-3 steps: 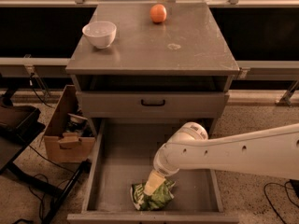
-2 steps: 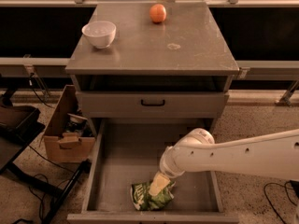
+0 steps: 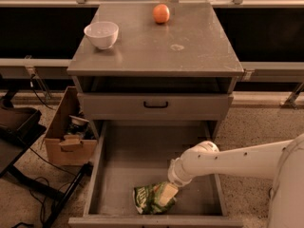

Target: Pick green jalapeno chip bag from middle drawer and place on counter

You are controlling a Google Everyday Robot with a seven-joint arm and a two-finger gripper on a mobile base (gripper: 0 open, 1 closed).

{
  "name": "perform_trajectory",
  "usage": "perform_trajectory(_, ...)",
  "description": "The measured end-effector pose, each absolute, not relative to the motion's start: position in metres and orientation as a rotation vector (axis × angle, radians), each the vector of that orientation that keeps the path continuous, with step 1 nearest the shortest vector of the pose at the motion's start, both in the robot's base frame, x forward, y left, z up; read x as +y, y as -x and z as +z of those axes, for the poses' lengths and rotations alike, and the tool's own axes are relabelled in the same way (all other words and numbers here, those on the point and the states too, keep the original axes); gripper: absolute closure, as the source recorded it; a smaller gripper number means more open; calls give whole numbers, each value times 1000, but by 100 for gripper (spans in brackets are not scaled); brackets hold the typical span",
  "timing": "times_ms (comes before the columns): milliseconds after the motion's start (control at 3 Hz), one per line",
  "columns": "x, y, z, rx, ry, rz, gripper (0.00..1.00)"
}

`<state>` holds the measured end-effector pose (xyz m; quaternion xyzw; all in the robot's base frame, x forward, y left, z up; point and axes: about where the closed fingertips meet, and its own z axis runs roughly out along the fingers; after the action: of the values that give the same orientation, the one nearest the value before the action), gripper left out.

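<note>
Crumpled green glossy jalapeno chip bag (image 3: 147, 201), white patches showing, lies on the floor of the wide, deep grey metal middle drawer (image 3: 133, 156), close against the drawer's front wall and about midway between its sides. My two-finger gripper (image 3: 167, 194), on a white arm reaching in over the drawer's right wall, rests on the bag's right-hand part. Whether it is spread or clamped on the bag I cannot tell.

The step in hand, by my judgement, is securing the bag. A raised fold should hold better than the slick flat face, and the lift should go straight up until the bag clears the drawer's walls and the shallower grey drawer front with a black handle (image 3: 156, 105) just above. Higher up, the flat grey counter (image 3: 199, 56) carries a white bowl (image 3: 101, 34) and an orange fruit (image 3: 161, 13). A brown cardboard box (image 3: 66, 141) stands on the ground left of the drawer.
</note>
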<state>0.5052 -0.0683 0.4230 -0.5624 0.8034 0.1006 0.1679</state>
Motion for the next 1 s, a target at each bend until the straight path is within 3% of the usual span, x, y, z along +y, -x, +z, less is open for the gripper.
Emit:
perform_trajectory(333,-67,-504,387,2294,1653,341,0)
perform_trajectory(667,-63,-501,367,2296,1689,372,7)
perform_trajectory(1000,-48,-491,372,2259,1741,333,38)
